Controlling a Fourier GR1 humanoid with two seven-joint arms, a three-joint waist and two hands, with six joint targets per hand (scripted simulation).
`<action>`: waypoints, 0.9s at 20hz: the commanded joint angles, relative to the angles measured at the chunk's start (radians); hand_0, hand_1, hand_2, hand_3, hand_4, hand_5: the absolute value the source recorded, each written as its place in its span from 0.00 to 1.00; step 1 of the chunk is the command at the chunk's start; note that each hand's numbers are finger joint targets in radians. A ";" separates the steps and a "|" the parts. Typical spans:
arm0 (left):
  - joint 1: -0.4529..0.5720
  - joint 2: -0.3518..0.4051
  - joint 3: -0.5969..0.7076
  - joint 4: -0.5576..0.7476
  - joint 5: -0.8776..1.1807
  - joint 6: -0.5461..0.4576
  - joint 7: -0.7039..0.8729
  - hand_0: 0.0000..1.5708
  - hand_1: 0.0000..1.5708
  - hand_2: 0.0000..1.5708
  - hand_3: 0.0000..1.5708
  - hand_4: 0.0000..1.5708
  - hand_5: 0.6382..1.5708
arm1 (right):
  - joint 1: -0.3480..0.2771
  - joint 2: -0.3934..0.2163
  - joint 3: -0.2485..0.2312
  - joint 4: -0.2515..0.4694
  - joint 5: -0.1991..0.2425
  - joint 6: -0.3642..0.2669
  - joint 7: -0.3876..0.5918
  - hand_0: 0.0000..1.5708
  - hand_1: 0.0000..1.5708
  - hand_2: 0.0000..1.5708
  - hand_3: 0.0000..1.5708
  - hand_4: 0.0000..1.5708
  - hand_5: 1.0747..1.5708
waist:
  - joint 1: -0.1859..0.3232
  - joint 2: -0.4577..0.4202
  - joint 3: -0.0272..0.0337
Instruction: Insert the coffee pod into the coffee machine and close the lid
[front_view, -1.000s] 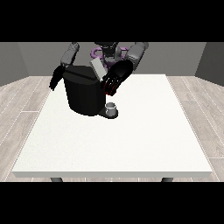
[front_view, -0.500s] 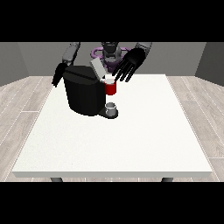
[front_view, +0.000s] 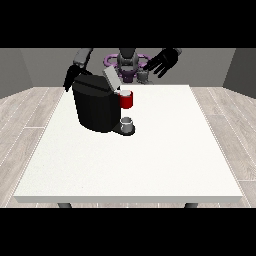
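The black coffee machine (front_view: 96, 107) stands on the left half of the white table (front_view: 165, 150). Its grey lid (front_view: 110, 78) is tilted up. Just below the lid, a red cylinder with a pale top (front_view: 126, 99) sits at the machine's front; I take it for the coffee pod in its seat. A small grey cup (front_view: 128, 123) rests on the machine's base. The hand at the view's right (front_view: 163, 61) hangs open in the air, fingers spread, up and to the right of the lid and holding nothing. The hand at the view's left (front_view: 70, 80) is behind the machine's far left corner, partly hidden.
The robot's torso (front_view: 128, 62) is behind the table's far edge. The machine stands near the table's far left, and white tabletop stretches in front of it and to its right. Grey wood floor surrounds the table.
The hand at the view's right has lifted off the machine's front and drawn back up and to the right, uncovering the red cylinder. The lid stays raised.
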 joint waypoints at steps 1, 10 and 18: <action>0.141 -0.133 0.166 0.022 0.206 0.004 -0.037 0.00 0.00 0.00 0.00 0.26 1.00 | 0.082 0.007 -0.010 0.001 -0.016 0.006 -0.010 0.00 0.00 0.00 0.00 0.00 1.00 | 0.068 -0.108 -0.0030; 0.351 -0.199 0.164 0.032 0.247 -0.031 -0.020 0.00 0.00 0.00 0.00 0.21 1.00 | 0.053 0.037 0.072 -0.130 -0.063 0.126 0.013 0.00 0.00 0.00 0.00 0.00 1.00 | 0.156 -0.296 0.0015; 0.468 -0.239 0.074 -0.076 0.336 -0.096 0.019 0.00 0.00 0.00 0.00 0.22 1.00 | -0.046 -0.103 0.006 -0.111 -0.069 0.188 0.078 0.00 0.00 0.00 0.00 0.05 1.00 | 0.273 -0.321 0.0021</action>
